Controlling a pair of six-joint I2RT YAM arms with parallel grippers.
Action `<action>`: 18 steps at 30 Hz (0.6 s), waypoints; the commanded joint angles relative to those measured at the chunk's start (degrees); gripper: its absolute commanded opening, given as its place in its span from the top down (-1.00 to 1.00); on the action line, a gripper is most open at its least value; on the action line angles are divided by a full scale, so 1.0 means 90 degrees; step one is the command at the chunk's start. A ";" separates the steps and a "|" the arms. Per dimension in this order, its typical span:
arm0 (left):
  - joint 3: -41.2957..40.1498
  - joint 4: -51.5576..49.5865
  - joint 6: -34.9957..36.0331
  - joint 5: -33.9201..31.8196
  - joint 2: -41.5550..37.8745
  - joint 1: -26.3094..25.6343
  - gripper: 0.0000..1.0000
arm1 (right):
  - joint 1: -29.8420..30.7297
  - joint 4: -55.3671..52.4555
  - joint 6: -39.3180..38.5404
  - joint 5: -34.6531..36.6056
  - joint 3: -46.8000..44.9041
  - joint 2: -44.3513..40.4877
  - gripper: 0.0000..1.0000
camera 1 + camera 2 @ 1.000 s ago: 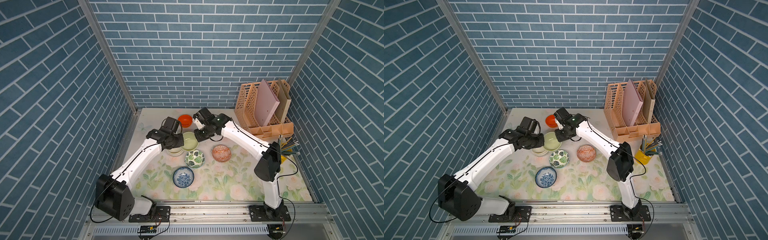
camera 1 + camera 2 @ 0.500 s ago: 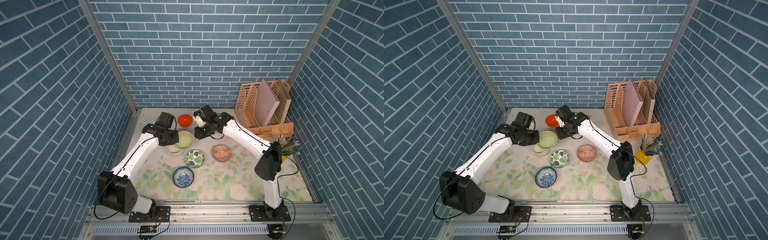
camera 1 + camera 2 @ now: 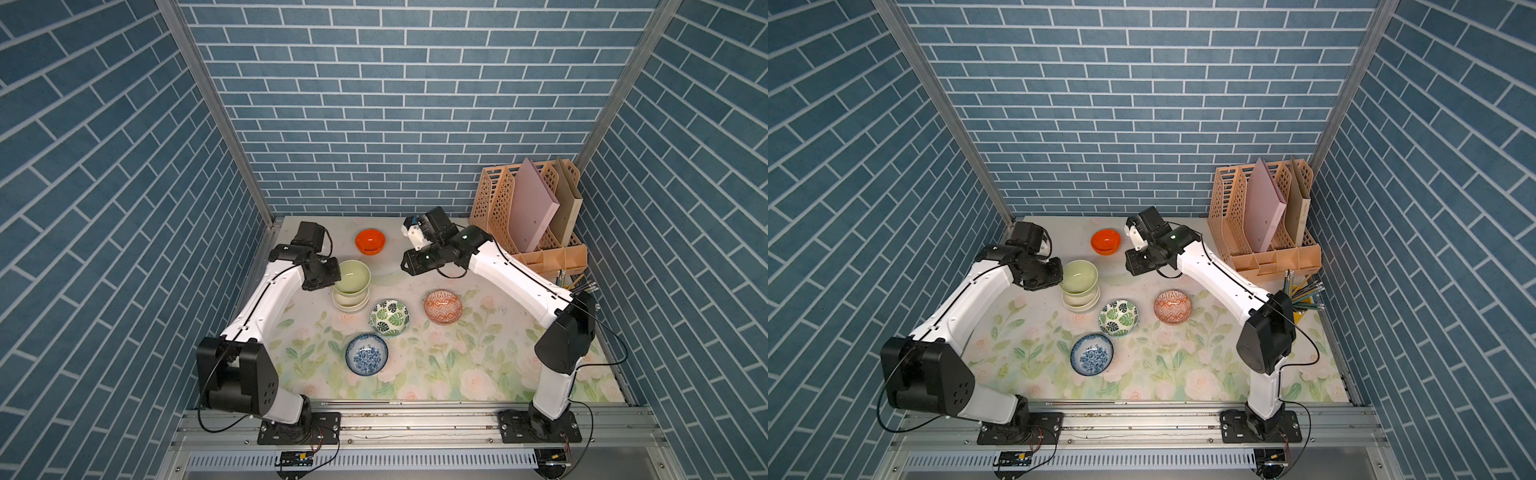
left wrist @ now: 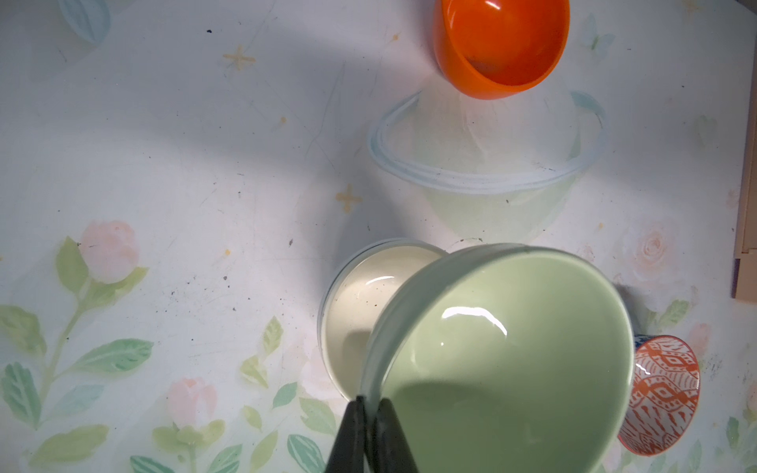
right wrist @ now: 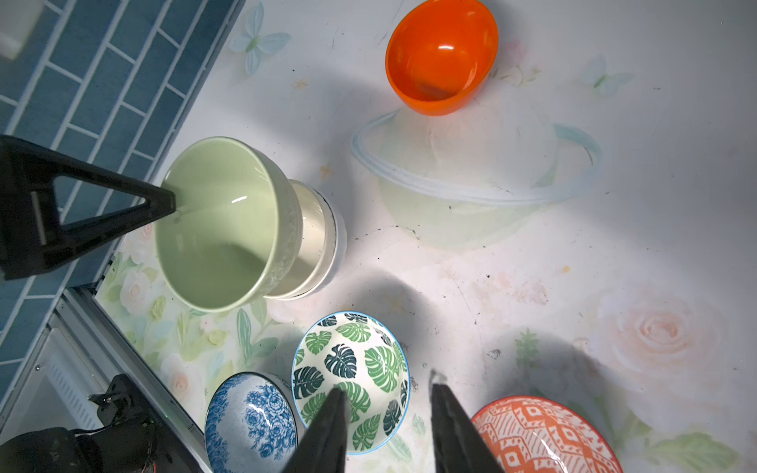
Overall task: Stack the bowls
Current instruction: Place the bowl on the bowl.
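The left pincer (image 4: 370, 400) is pressed together on the rim of the pale green bowl (image 4: 512, 348), pinching its left edge between both fingers. That bowl hangs tilted, its mouth tipped toward the far side, partly over the cream bowl (image 4: 360, 303). The cream bowl sits nested in the white bowl (image 5: 338, 241) on the left part of the tabletop (image 3: 478, 365). Whether the green bowl touches the cream one cannot be told.

The right pincer (image 5: 388, 387) is spread, with nothing between its fingers. It hovers above the tabletop, right of the stack and near the glossy orange bowl (image 3: 370, 241), which stands alone at the far side.

Nearer than the stack, three bowls stand apart from each other. The leaf-print bowl (image 3: 390, 318) is just right of the stack, and the orange-red patterned bowl (image 3: 443, 306) is further right. The blue-white floral bowl (image 3: 367, 354) is nearest of all.

A file rack (image 3: 498, 208) stands in the far right corner.
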 commanded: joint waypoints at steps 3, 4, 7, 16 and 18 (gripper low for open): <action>-0.0081 0.0189 0.0144 0.0356 0.0077 0.0154 1.00 | -0.0108 0.0432 -0.0175 -0.0127 -0.0631 -0.0415 0.24; -0.0107 0.0201 0.0145 0.0381 0.0097 0.0174 1.00 | -0.0126 0.0492 -0.0172 -0.0136 -0.0721 -0.0444 0.24; -0.0171 0.0261 0.0172 0.0467 0.0158 0.0232 1.00 | -0.0151 0.0564 -0.0172 -0.0158 -0.0896 -0.0514 0.24; -0.0343 0.0418 0.0232 0.0527 0.0395 0.0419 1.00 | -0.0166 0.0720 -0.0180 -0.0197 -0.1183 -0.0591 0.24; -0.0387 0.0450 0.0232 0.0489 0.0406 0.0424 1.00 | -0.0169 0.0688 -0.0207 -0.0207 -0.1183 -0.0570 0.25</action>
